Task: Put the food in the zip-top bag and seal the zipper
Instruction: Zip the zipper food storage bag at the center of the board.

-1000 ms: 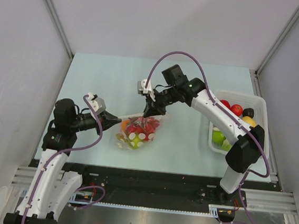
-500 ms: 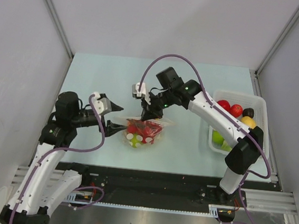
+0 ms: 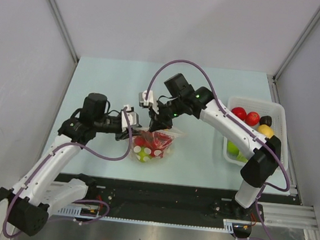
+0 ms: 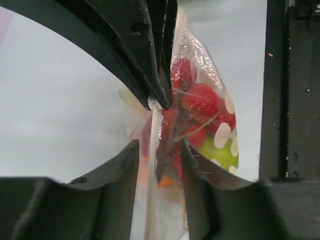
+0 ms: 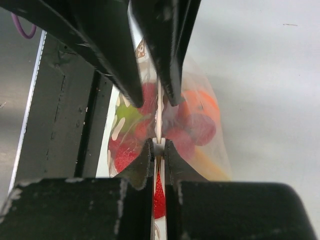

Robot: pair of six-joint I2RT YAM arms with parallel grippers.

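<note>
Looks like the sealing step, with small red, green and orange toy food [image 4: 200, 100] already inside the clear, white-dotted zip-top plastic bag [image 3: 151, 147] at the middle of the pale table [image 3: 107, 81], between the arms: pinching the thin whitish zipper strip [image 5: 159, 125] in the pressed-together right gripper [image 5: 159, 150], straddling it close by with the spread left gripper [image 4: 160, 146]. Next, probably calls for closing the left gripper on the strip and sliding along it. Hard to tell the length already joined; strip ends hidden behind the grippers.

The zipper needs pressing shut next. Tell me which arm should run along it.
Probably left: the left gripper is open with the zipper between its fingers, free to pinch and slide, while the right gripper is shut on it as an anchor.
</note>
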